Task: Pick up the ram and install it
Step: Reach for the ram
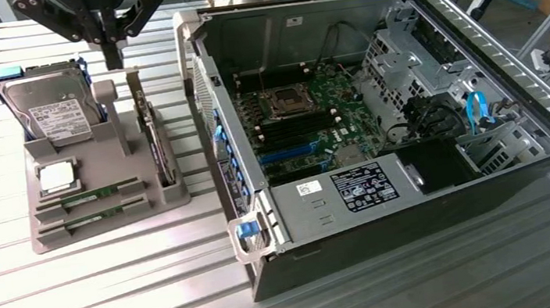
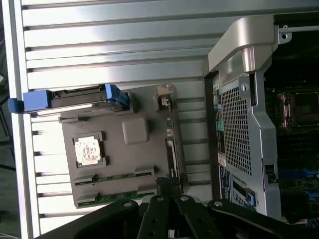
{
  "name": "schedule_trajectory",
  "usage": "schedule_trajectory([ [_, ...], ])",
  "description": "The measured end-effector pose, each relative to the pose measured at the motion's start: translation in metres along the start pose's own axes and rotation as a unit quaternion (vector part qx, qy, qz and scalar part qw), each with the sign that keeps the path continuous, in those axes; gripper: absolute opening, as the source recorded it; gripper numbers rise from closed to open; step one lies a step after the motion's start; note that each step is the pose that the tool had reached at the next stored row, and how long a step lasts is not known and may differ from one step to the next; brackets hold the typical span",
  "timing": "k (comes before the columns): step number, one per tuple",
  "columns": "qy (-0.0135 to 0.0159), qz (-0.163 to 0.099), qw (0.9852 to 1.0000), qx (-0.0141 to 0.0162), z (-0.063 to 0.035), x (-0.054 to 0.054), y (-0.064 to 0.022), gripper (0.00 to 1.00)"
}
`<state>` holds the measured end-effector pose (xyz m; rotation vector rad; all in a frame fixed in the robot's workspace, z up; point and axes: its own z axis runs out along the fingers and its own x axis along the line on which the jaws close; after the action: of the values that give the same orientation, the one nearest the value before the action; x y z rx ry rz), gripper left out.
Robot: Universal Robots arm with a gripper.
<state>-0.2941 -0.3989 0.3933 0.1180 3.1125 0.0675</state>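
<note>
Tabletop (image 1: 113,292): ribbed metal slats, bare silver, smooth, with a soft sheen.

Holder (image 1: 106,230), near the tabletop's edge on the exterior view's left: matt grey plastic.

Hard drive (image 1: 50,95): bright polished metal face, white paper label, blue plastic frame.

Processor chip (image 1: 55,176): silver metal lid, glossy.

Ram stick (image 1: 91,195) and second ram stick (image 1: 88,217): green circuit board, low gloss.

Computer case (image 1: 239,32): dull grey sheet metal inside, perforated metal rear panel, black outer skin.

Latch (image 1: 249,232) on the case: blue plastic.

Sticker (image 1: 363,186) inside the case: black, printed, slightly glossy.
</note>
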Motion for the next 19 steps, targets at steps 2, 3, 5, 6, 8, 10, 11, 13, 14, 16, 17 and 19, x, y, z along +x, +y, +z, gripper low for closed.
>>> schedule_trajectory([
  [2,0.0000,0.000,1.0000,0.0000,-0.0001,0.002,-0.0002,0.11],
  [3,0.0000,0.000,1.0000,0.0000,-0.0001,0.003,-0.0002,0.11],
  [5,0.0000,0.000,1.0000,0.0000,-0.0002,0.005,-0.0004,0.11],
  [6,0.0000,0.000,1.0000,0.0000,-0.0002,0.006,-0.0004,0.11],
  [8,0.0000,0.000,1.0000,0.0000,-0.0002,0.008,-0.0006,0.11],
  [10,0.0000,0.000,1.0000,0.0000,-0.0003,0.010,-0.0007,0.11],
  [11,0.0000,0.000,1.0000,0.0000,-0.0003,0.010,-0.0008,0.11],
  [13,0.0000,0.000,1.0000,0.0000,-0.0003,0.012,-0.0009,0.11],
  [14,0.0000,0.000,1.0000,0.0000,-0.0004,0.013,-0.0010,0.11],
  [16,0.0000,0.000,1.0000,0.0000,-0.0004,0.014,-0.0011,0.11],
  [17,0.0000,0.000,1.0000,0.0000,-0.0004,0.015,-0.0012,0.11],
  [19,0.0000,0.000,1.0000,0.0000,-0.0005,0.018,-0.0013,0.11],
])
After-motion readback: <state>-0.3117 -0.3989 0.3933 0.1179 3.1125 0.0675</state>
